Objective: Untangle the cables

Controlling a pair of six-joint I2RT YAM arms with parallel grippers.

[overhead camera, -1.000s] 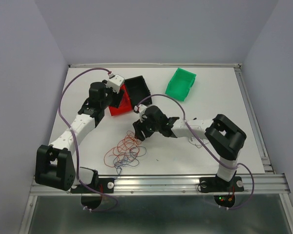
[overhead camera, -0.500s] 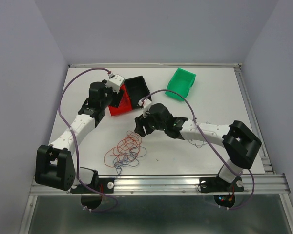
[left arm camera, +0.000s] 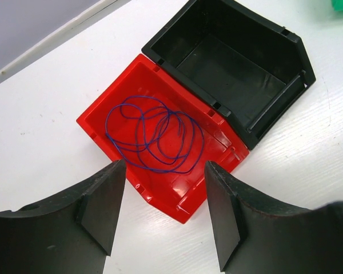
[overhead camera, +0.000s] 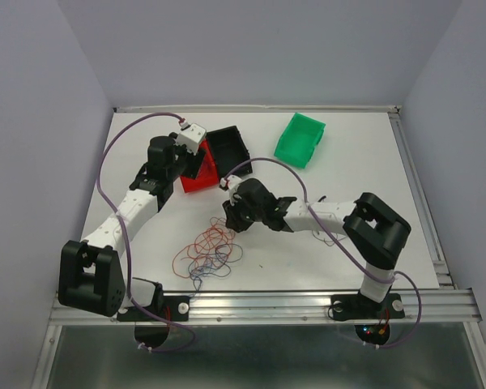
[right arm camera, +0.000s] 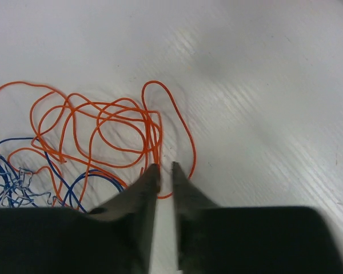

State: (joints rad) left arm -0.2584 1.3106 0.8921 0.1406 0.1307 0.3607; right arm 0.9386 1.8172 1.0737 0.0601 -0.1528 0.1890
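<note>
The cables lie as a loose tangle of orange, blue and dark strands on the white table near the front. In the right wrist view, orange cable loops spread ahead of the fingers and blue strands lie at the lower left. My right gripper is at the tangle's upper right edge, its jaws drawn to a thin slit with an orange strand crossing between them. My left gripper hangs open above the red bin, which holds one coiled blue cable.
A black bin touches the red bin on its far right side. A green bin stands at the back right. Lilac arm cables arc over both arms. A metal rail runs along the table's near edge.
My right gripper's jaws have gone from open to nearly together at the tangle's edge, and the right arm's elbow has swung back left. The left arm has not moved.
</note>
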